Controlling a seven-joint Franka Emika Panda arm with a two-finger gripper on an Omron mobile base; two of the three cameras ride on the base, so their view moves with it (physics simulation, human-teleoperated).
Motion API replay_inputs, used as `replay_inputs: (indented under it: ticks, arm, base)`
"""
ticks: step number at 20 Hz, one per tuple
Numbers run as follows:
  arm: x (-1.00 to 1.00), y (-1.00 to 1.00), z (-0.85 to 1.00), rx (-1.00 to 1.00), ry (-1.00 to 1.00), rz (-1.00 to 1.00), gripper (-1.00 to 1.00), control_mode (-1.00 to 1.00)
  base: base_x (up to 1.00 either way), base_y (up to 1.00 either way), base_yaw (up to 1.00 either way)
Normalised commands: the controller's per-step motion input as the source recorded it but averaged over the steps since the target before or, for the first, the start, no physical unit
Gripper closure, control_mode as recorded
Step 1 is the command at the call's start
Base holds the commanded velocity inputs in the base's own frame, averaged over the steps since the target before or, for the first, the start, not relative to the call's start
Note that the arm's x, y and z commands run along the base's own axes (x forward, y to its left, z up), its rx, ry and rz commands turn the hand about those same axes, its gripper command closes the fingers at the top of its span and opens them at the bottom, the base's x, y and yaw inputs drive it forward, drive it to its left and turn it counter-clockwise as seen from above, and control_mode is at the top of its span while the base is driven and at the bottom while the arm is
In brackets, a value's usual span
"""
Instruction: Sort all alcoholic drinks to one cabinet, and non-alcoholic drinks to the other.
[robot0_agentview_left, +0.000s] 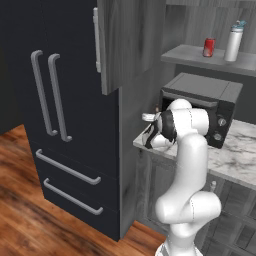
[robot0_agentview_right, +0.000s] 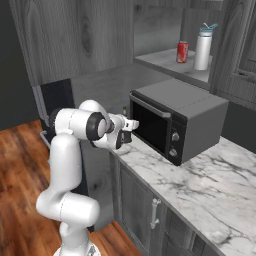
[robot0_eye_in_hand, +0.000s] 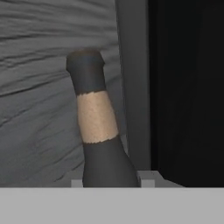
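Note:
The alcoholic squat dark bottle, with a tan band round its long neck, stands upright right in front of the hand camera against a grey wood panel. My gripper hangs at the left end of the counter beside the microwave, shut on the bottle low down, with its tips at either side of the body. Up on the open cabinet shelf stand the non-alcoholic drinks: a red soda can and, to its right, a pale-grey bottle with a light-blue cap.
A dark microwave sits on the marble counter just right of my hand. An open grey cabinet door hangs above, left of the shelf. The black fridge stands to the left over wooden floor.

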Motion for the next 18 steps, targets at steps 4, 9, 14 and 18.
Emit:
replay_inputs:
  ticks: [4, 9, 14, 18]
  arm:
    - [0.00, 0.00, 0.02, 0.00, -0.03, 0.01, 1.00, -1.00]
    - [-0.14, 0.00, 0.16, -0.01, -0.04, 0.02, 1.00, -1.00]
    - [-0.26, 0.00, 0.28, -0.02, -0.01, 0.02, 1.00, -1.00]
    - [-0.37, 0.00, 0.33, -0.03, 0.00, 0.00, 1.00, -1.00]
  base:
    - [0.00, 0.00, 0.00]
    - [0.00, 0.00, 0.00]
    - [0.00, 0.00, 0.00]
    - [0.00, 0.00, 0.00]
